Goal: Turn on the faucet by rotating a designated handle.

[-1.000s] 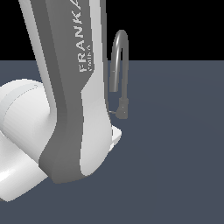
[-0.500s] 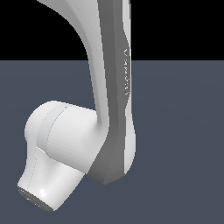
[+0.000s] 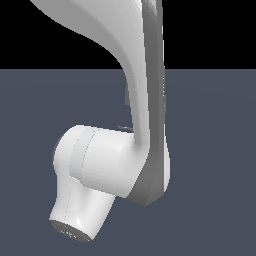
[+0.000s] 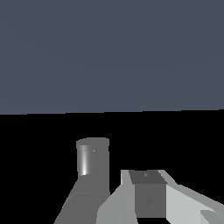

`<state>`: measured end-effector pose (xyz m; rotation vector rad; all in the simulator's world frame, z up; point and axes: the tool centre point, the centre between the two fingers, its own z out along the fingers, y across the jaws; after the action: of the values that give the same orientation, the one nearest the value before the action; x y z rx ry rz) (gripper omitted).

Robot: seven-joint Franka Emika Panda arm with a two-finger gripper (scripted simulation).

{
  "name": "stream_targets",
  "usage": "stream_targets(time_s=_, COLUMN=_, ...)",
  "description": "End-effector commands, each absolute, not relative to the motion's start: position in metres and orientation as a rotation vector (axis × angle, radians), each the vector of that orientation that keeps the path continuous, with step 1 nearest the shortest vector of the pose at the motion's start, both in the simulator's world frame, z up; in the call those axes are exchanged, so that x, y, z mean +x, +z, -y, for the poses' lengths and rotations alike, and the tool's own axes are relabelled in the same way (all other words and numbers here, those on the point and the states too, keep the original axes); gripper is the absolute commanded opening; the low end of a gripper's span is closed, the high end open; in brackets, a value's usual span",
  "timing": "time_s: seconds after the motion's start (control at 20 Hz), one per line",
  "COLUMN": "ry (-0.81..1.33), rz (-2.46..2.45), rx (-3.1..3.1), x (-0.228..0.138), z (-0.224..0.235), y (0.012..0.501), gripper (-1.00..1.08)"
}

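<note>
In the exterior view the big white robot arm (image 3: pixel 145 125) stands in front of the faucet and hides nearly all of it. Only a thin grey sliver (image 3: pixel 125 128) peeks out beside the arm, and a small thin grey piece just above the white joint. The wrist view shows a short grey metal cylinder (image 4: pixel 92 159) rising from a thicker grey body, a part of the faucet. The handle cannot be told apart in either view. My gripper (image 4: pixel 147 188) shows as pale grey finger blocks right beside that cylinder. Whether it touches the cylinder is unclear, and the gap between the fingers is not shown.
A flat dark blue-grey floor (image 3: pixel 210 150) fills the scene under a black background. The arm's large white elbow joint (image 3: pixel 85 175) bulges low towards the exterior view's left.
One second ago the arched spout showed beside the arm. The arm has since swung across it towards the exterior view's right and now covers the faucet.
</note>
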<state>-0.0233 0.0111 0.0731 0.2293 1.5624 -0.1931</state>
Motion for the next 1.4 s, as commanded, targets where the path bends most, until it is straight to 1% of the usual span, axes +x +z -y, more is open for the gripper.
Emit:
stream_targets(time_s=0.0, ry=-0.194, rz=-1.562, rx=0.208, x=-0.021, z=-0.01, y=0.071, gripper=-1.0)
stream_targets(time_s=0.45, ry=-0.194, rz=-1.562, rx=0.195, x=-0.019, z=-0.009, y=0.07, gripper=-1.0)
stream_targets(time_s=1.0, ry=-0.194, rz=-1.562, rx=0.195, x=-0.016, z=-0.022, y=0.11, gripper=-1.0)
stream_targets(time_s=1.1, ry=-0.2, rz=-1.573, rx=0.198, x=-0.017, z=-0.018, y=0.101, gripper=-1.0)
stream_targets(time_s=1.35, ry=-0.198, rz=-1.569, rx=0.197, x=-0.018, z=-0.013, y=0.119, gripper=-1.0)
